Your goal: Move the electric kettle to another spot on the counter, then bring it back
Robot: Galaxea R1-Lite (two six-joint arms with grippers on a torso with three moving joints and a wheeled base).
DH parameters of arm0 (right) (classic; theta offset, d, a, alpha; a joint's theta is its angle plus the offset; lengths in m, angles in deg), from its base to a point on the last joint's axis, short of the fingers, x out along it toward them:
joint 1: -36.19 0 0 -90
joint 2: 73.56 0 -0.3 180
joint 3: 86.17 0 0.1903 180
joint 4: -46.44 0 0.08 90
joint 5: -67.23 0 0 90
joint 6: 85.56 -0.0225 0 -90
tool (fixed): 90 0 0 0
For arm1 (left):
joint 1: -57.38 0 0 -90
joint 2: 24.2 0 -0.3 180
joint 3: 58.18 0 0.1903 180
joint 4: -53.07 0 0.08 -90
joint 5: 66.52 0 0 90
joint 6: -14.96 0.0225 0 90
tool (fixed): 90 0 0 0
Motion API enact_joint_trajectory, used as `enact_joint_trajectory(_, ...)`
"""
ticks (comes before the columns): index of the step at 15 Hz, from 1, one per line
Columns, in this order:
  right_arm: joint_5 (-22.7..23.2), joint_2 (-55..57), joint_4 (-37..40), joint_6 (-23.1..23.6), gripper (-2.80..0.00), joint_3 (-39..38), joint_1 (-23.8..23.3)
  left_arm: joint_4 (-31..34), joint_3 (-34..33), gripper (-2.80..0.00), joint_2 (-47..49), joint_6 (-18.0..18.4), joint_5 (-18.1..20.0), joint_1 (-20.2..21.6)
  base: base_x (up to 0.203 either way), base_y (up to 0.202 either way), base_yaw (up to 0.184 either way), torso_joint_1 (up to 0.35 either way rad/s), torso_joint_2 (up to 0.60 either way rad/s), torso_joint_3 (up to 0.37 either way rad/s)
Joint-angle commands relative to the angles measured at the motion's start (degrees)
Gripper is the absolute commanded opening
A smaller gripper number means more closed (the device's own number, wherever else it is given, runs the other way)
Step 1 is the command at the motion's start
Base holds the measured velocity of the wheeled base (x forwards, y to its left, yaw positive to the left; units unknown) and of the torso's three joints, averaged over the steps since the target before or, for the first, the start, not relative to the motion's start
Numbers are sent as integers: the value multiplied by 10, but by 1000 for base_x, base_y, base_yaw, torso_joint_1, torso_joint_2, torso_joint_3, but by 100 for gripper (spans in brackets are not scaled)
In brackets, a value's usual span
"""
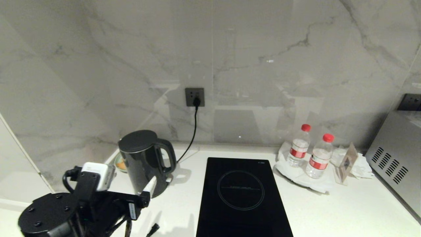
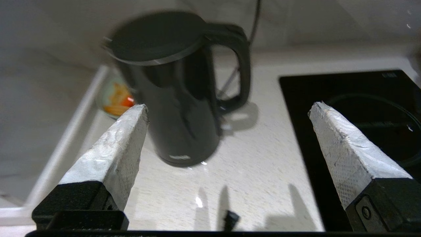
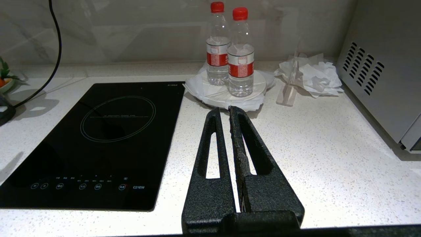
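The electric kettle (image 1: 144, 161), a tall glossy black jug, stands upright at the back left of the white speckled counter (image 1: 329, 210), with its loop handle turned toward the hob. My left gripper (image 2: 228, 106) hovers open in front of it, a short way off and touching nothing. One white-wrapped finger (image 1: 150, 185) overlaps the kettle's lower body in the head view. In the left wrist view the kettle (image 2: 177, 108) sits ahead, nearer one fingertip than the other. My right gripper (image 3: 224, 110) rests shut and empty above the counter's front edge, right of the hob.
A black induction hob (image 1: 241, 194) lies right of the kettle. A cord (image 1: 192, 131) runs from the kettle up to a wall socket (image 1: 194, 96). A small dish (image 1: 121, 164) sits behind the kettle. Two water bottles (image 1: 299, 146) and a grey appliance (image 1: 394, 164) stand at the right.
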Motion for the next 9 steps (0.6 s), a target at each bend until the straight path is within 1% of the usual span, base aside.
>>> enact_joint_trajectory(1, 0, 1, 0, 0, -280, 0, 0, 42, 5, 0, -131, 25, -14, 11, 0, 0, 0, 0, 0, 0)
enact_joint_trajectory(2, 0, 0, 0, 0, -280, 0, 0, 85, 16, 0, -178, 34, -24, 13, 0, 0, 0, 0, 0, 0)
enact_joint_trajectory(3, 0, 1, 0, 0, -280, 0, 0, 151, 33, 0, -229, 40, -32, 15, 0, 0, 0, 0, 0, 0)
enact_joint_trajectory(4, 0, 0, 0, 0, -280, 0, 0, 246, 55, 0, -282, 42, -37, 15, 0, 0, 0, 0, 0, 0)
enact_joint_trajectory(5, 0, 1, 0, 0, -280, 0, 0, 354, 79, 0, -325, 39, -40, 15, 0, 0, 0, 0, 0, 0)
enact_joint_trajectory(7, 0, 0, 0, 0, -280, 0, 0, 559, 150, 0, -406, 21, -43, 15, 0, 0, 0, 0, 0, 0)
enact_joint_trajectory(9, 0, 1, 0, 0, -280, 0, 0, 747, 203, 0, -472, 14, -48, 19, 0, 0, 0, 0, 0, 0)
